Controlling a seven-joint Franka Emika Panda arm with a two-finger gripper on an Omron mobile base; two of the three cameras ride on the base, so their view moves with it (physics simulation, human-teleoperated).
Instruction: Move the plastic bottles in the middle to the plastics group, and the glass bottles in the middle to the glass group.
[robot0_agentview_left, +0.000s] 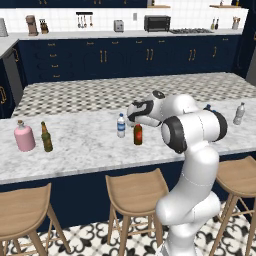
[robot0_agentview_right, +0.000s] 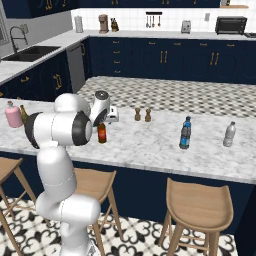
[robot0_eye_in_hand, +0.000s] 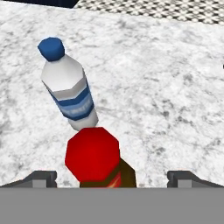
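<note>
So the end effector (robot0_eye_in_hand: 112, 177) is hanging right over the red-brown glass bottle (robot0_agentview_left: 138, 134), fingers spread wide with one fingertip (robot0_eye_in_hand: 41, 178) off to each side of the bottle's red cap and nothing pinched between them. In the hand view the cap sits left of centre between the two tips, a bit above them in the picture, and neither tip looks to be touching it.

The bottle stands upright around the middle of the desk (robot0_agentview_left: 85, 145), closer to the front edge than the back. Just beside it, on its left in the left base view, is the clear water bottle (robot0_agentview_left: 121, 125) with the blue cap and white-blue label, also upright and not touching it.

Over at the left end of the desk the pink flask (robot0_agentview_left: 24, 137) and the olive-green bottle (robot0_agentview_left: 46, 137) stand near each other. Toward the right end, the right base view has the dark blue-tinted bottle (robot0_agentview_right: 185, 133) and, further toward that end, the clear greyish bottle (robot0_agentview_right: 229, 134) with its pale cap, well apart from the middle pair. Wooden stools (robot0_agentview_left: 135, 192) line the front edge.
</note>
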